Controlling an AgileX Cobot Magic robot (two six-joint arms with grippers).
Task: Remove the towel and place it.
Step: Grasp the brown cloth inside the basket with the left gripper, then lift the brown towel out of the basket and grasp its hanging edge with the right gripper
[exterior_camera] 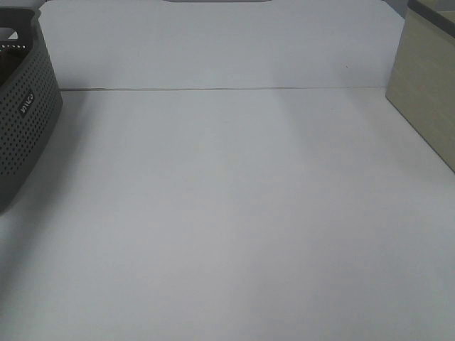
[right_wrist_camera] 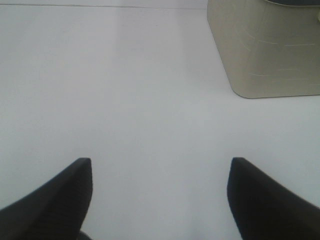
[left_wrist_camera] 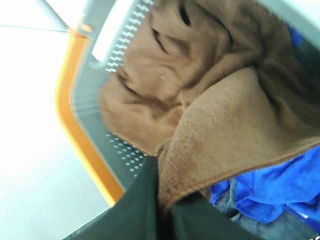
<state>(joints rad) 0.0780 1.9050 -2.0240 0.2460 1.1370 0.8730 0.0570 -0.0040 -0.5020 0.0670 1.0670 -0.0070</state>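
Currently the towel [left_wrist_camera: 210, 100] lies bunched inside the basket [left_wrist_camera: 120, 150], heaped over a blue cloth [left_wrist_camera: 280, 185] and not yet lifted clear. The left gripper [left_wrist_camera: 165, 212] is clenched on a folded edge of it: the brown hem runs down between the two dark fingers, which stand close together with the cloth pinched in the gap. Judged purpose: an edge hold lets the towel peel off the pile rather than drag the blue cloth along, though the two are touching and a snag cannot be ruled out. An orange rim [left_wrist_camera: 75, 125] runs along the basket wall just beside the towel, and the cloth would probably have to pass over it on the way out. In the high view the basket [exterior_camera: 28, 121] sits at the upper left of the frame, cut by the edge, so its contents and the left arm do not show there. The table [exterior_camera: 227, 213] fills the middle of that frame and is the likely place for the towel. A beige bin [exterior_camera: 426, 99] stands at the upper right. The right gripper [right_wrist_camera: 160, 200] hangs released, fingers wide apart, holding nothing, above the table near the bin. Judged purpose: it stands well apart from the basket and could take a second corner of the long cloth. Task assessed as early: grasp made, removal and placing outstanding.
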